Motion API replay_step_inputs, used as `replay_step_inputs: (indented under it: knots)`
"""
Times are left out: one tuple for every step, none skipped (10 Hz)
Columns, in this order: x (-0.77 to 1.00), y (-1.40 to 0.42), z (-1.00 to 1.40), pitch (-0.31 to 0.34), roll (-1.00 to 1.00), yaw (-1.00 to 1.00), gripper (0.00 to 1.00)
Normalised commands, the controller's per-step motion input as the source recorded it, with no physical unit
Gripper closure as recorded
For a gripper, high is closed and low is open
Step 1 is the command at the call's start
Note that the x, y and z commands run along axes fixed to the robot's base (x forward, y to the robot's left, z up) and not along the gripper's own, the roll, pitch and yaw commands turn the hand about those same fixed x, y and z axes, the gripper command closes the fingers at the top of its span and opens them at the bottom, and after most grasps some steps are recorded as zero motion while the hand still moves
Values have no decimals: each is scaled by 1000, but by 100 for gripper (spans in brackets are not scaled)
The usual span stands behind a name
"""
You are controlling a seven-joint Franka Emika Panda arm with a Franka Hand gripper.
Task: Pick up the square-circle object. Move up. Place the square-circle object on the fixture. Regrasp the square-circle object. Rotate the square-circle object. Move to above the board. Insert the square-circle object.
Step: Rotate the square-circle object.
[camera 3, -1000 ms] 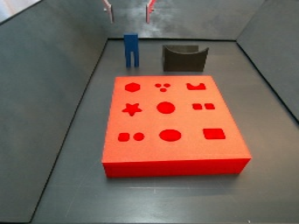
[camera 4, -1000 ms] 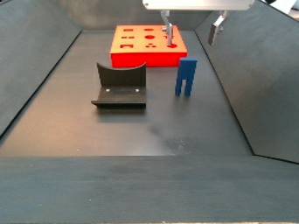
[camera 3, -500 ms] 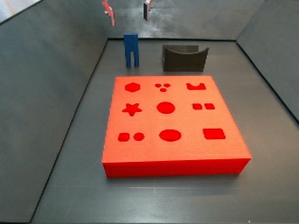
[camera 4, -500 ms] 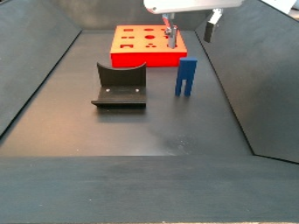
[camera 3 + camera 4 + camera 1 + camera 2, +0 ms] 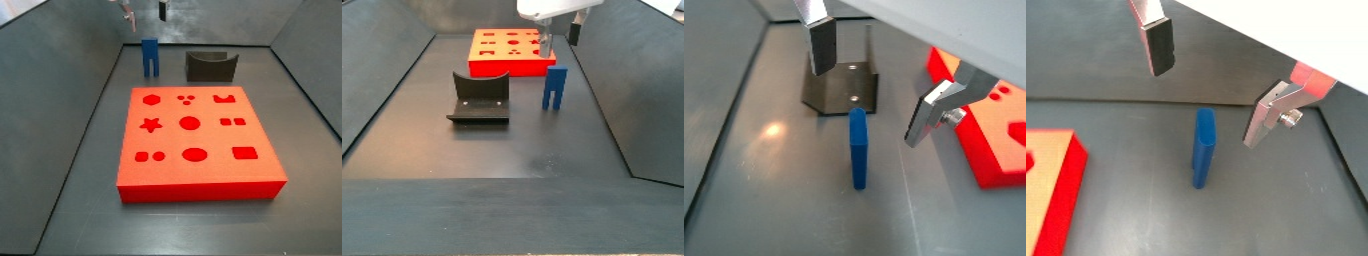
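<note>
Pick-up step, not yet gripped. Jaws [image 5: 1213, 85] spread wide and empty, hovering above the blue block [image 5: 1203, 148], which stands upright on the floor below between them. Next: turn further to line up, descend straight, then close on it.

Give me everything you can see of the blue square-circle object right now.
The square-circle object is a small, slim blue block, plastic by its look, standing upright on the dark floor with two short prongs at its lower end in both side views. Nothing grips it: the claw hangs open above it, fingers apart on either side, not touching. It stands free near the red board and the dark fixture, touching neither. In a wrist view it shows as a narrow blue bar seen from above.
</note>
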Motion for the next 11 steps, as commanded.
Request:
replay_step_inputs:
  knots:
    - [10, -6, -7, 6, -16, 1000, 0]
    - [10, -6, -6, 7, -16, 1000, 0]
    - [10, -6, -6, 7, -17, 1000, 0]
    - [10, -6, -6, 7, -17, 1000, 0]
    - [11, -6, -6, 7, -18, 1000, 0]
    - [11, -6, -6, 7, -18, 1000, 0]
    - [11, -6, -6, 8, -19, 1000, 0]
    - [11, -6, -6, 8, -20, 1000, 0]
    - [11, -6, -6, 8, -21, 1000, 0]
    - [11, -6, -5, 9, -21, 1000, 0]
    - [11, -6, -5, 9, -22, 1000, 0]
